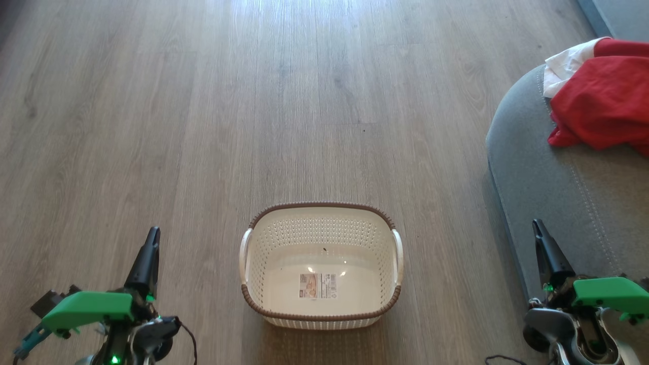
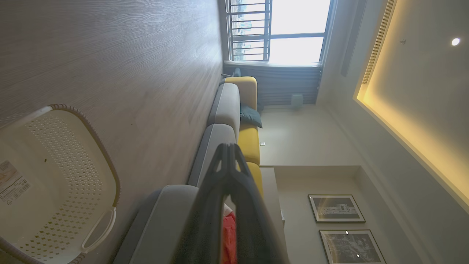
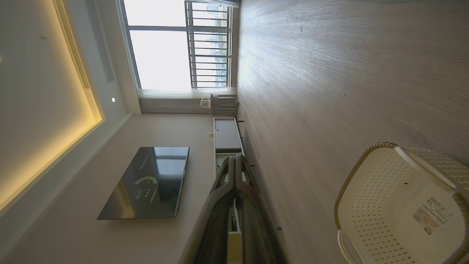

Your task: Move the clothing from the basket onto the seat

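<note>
Head view: clothing on seat, apparently well beyond right jaws.

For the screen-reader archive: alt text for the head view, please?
A cream perforated plastic laundry basket with a brown woven-look rim stands empty of clothing on the wood-plank floor, bottom centre. At right, bright red and white fabric garments lie heaped on a grey upholstered seat cushion. The left gripper and right gripper sit shut at the lower corners.

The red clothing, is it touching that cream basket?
Apart. The head view shows the clothing heaped on the grey seat, with a wide stretch of wooden floor between it and the basket.
</note>
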{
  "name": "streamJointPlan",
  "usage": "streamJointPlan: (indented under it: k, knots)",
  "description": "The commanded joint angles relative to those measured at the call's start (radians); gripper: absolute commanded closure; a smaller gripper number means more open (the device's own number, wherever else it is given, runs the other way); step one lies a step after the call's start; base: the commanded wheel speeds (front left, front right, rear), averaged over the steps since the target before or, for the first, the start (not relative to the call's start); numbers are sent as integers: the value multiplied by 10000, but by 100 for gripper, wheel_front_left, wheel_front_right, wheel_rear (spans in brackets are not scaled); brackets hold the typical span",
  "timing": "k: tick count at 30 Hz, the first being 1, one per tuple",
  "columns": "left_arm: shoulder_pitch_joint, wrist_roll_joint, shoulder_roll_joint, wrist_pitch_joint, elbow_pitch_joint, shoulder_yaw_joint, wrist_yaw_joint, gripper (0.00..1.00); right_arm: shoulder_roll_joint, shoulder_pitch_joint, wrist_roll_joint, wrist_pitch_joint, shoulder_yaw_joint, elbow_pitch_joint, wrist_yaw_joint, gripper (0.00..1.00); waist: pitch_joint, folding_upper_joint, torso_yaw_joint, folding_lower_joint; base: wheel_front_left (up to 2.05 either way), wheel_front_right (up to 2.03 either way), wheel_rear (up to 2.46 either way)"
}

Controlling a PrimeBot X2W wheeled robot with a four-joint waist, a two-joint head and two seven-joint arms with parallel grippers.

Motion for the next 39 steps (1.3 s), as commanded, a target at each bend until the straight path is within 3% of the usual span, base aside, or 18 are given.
streamJointPlan:
  k: [1,39]
  knots:
    - [-383,-65,81,76,-340,339,-94,100,-72,-553,61,55,173,-385,0,100,0,0,0,0,0,0,0]
    - [-382,-66,81,75,-341,338,-94,100,-72,-553,62,55,174,-385,0,100,0,0,0,0,0,0,0]
